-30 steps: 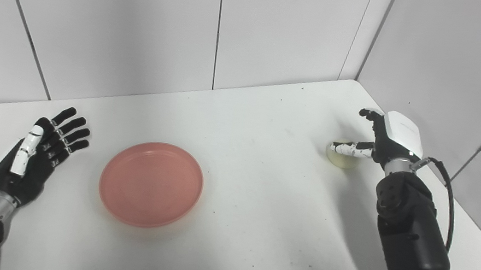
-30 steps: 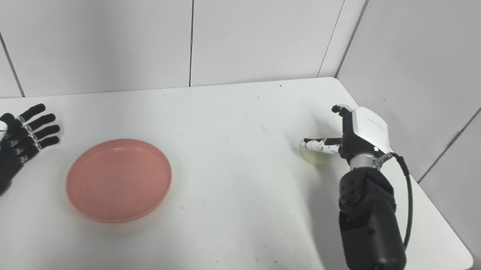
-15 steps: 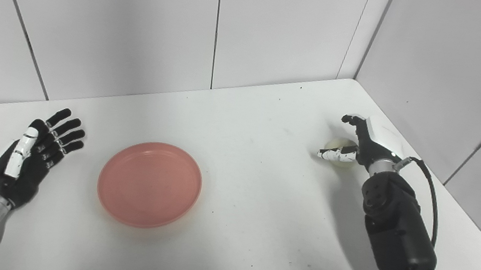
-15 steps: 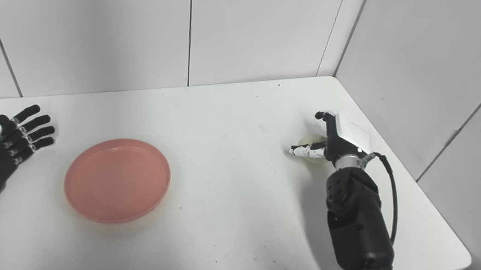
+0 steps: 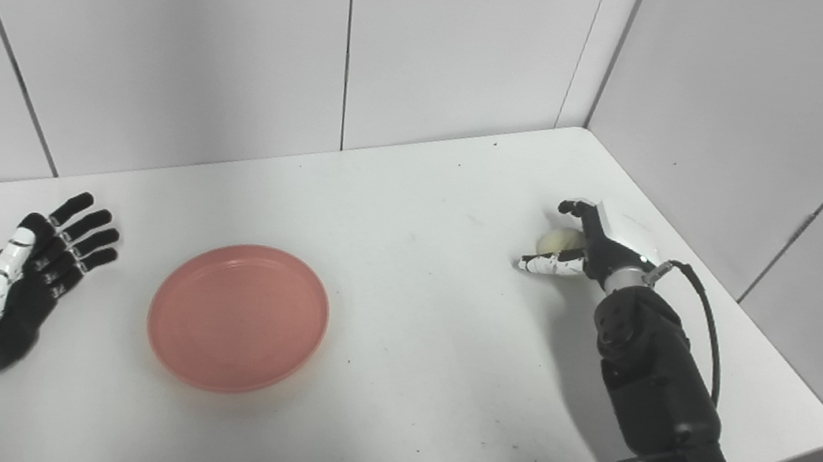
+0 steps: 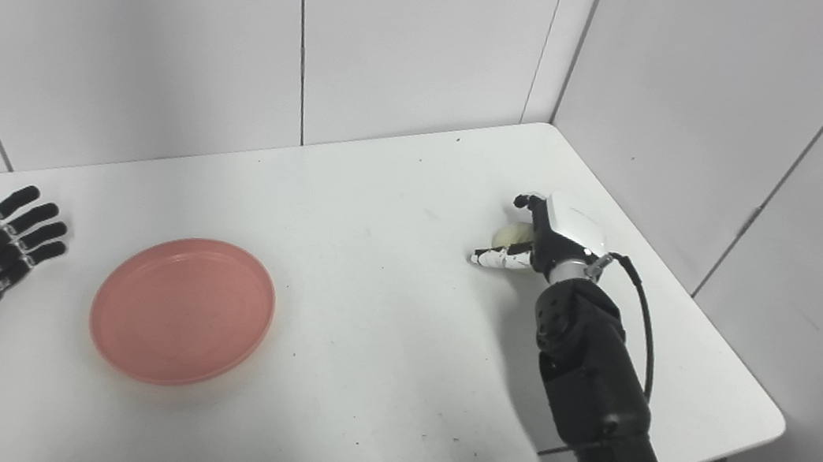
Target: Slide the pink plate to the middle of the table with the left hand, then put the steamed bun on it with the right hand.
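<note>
Over the last second the right hand [image 5: 591, 243] has dropped lower over the round, pale cream steamed bun [image 5: 561, 242], and its fingers [image 5: 549, 264] have curled in around it; the whole view has also drifted a little, so the camera moved too. The bun sits far right on the white worktop [image 5: 430, 329], cupped between the thumb in front and the fingers curved over its far side. I cannot tell whether it is truly gripped or off the surface. The left hand [image 5: 19, 279] lies flat at the left edge, fingers spread and holding nothing. The shallow round pink plastic plate [image 5: 238, 317] rests just right of that hand, left of the worktop's middle, well apart from the bun.
</note>
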Controlling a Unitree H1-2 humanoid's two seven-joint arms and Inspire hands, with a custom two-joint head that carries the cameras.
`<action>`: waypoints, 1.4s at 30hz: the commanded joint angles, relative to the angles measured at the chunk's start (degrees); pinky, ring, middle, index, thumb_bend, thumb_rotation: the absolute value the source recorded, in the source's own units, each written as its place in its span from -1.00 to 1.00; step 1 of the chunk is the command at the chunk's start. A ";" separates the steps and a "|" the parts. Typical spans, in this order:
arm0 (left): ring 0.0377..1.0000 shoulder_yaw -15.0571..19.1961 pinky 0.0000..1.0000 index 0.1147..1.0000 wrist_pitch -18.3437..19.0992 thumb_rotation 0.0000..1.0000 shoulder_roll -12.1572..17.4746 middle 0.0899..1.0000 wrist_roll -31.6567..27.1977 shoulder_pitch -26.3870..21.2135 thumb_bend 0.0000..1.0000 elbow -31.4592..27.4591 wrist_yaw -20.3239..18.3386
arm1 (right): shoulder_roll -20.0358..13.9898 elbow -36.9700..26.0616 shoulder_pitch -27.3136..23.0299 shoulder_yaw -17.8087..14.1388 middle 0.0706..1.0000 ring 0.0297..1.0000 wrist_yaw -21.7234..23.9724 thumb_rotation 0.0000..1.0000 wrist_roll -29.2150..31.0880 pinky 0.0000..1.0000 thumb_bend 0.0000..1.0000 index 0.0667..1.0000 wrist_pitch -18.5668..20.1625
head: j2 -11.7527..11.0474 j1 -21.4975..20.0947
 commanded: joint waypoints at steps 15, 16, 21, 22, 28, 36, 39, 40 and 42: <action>0.69 -1.03 0.70 0.72 6.91 0.75 0.22 0.73 2.05 7.33 0.16 1.32 1.43 | -3.28 3.60 -2.53 0.85 0.60 0.53 -3.59 -0.23 3.69 0.37 0.65 0.50 0.02 | 0.58 0.07; 0.70 -1.00 0.70 0.72 7.10 0.74 0.19 0.73 2.00 7.40 0.17 1.09 1.55 | -3.41 3.87 -2.54 0.99 0.60 0.53 -3.84 -0.22 3.90 0.37 0.65 0.49 0.01 | 0.58 0.07; 0.71 -1.03 0.72 0.73 7.69 0.74 0.19 0.74 1.95 7.58 0.18 0.49 1.56 | -3.84 4.68 -2.54 1.15 0.60 0.52 -4.37 -0.20 4.86 0.36 0.62 0.50 0.07 | 0.62 0.09; 0.71 -1.04 0.72 0.73 7.64 0.74 0.18 0.74 1.98 7.58 0.18 0.49 1.56 | -3.86 4.79 -2.53 1.14 0.59 0.51 -4.64 -0.20 5.07 0.35 0.62 0.50 0.07 | 0.68 0.16; 0.70 -0.97 0.72 0.72 8.13 0.74 0.13 0.73 1.89 7.73 0.17 -0.06 1.70 | -3.76 5.40 -2.67 0.99 0.53 0.44 -4.88 -0.21 5.46 0.30 0.59 0.49 0.09 | 0.80 0.21; 0.70 -0.99 0.71 0.72 8.56 0.74 0.14 0.73 1.88 7.90 0.18 -0.73 1.82 | -3.88 6.79 -2.99 1.51 0.29 0.20 -5.59 -0.27 6.11 0.11 0.53 0.39 0.08 | 1.01 0.20; 0.71 -1.08 0.72 0.73 8.96 0.74 0.18 0.74 1.77 8.19 0.18 -1.64 1.65 | -3.97 6.65 -2.91 1.83 0.07 -0.02 -5.88 -0.41 5.91 -0.11 0.46 0.21 0.09 | 1.09 0.20; 0.71 -1.10 0.72 0.73 9.08 0.75 0.19 0.74 1.74 8.25 0.17 -1.85 1.61 | -3.98 6.65 -2.90 1.88 0.00 -0.10 -6.00 -0.51 5.98 -0.18 0.43 0.16 0.08 | 1.09 0.20; 0.72 -1.08 0.73 0.73 9.02 0.76 0.21 0.74 1.70 8.18 0.16 -1.72 1.48 | -4.22 7.11 -2.90 2.19 -0.09 -0.21 -6.45 -0.66 6.85 -0.29 0.18 -0.01 0.00 | 1.09 0.20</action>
